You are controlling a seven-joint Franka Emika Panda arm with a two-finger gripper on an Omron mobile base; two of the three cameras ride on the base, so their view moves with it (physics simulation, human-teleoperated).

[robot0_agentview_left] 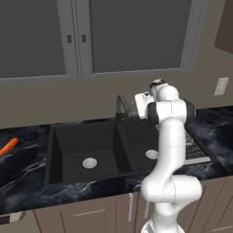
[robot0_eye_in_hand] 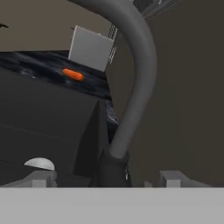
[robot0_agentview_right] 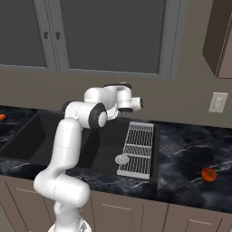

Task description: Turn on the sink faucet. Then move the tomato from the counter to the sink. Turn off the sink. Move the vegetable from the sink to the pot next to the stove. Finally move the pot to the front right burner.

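Black marble counter [robot0_agentview_right: 190,149] around double sink [robot0_agentview_left: 91,145], tomato [robot0_agentview_right: 209,174] right of it, gripper [robot0_eye_in_hand: 105,177] at faucet [robot0_eye_in_hand: 135,78] base, jaws wide, straddling it.

Arm [robot0_agentview_right: 68,145]: rising from the lower left, bending over the sink and reaching toward the back wall.
Gripper: sitting at the far end of the hand, hidden behind the white wrist; jaw state not readable here.
Sink [robot0_agentview_right: 97,149]: lying matte black and sunk into the table, with a round silver drain [robot0_agentview_right: 121,159] showing in the right basin.
Rack [robot0_agentview_right: 137,148]: a pale wire grid lying along the right side of the sink, just beside the drain.
Tomato [robot0_agentview_right: 209,174]: resting on the table well to the right of the sink, near the front edge.
Carrot [robot0_agentview_right: 2,117]: an orange tip peeking in at the far left edge.
Table [robot0_agentview_right: 190,149]: glossy black marble, white-veined, running either side of the sink.
Wall outlet [robot0_agentview_right: 219,102]: sitting above the table at the right.
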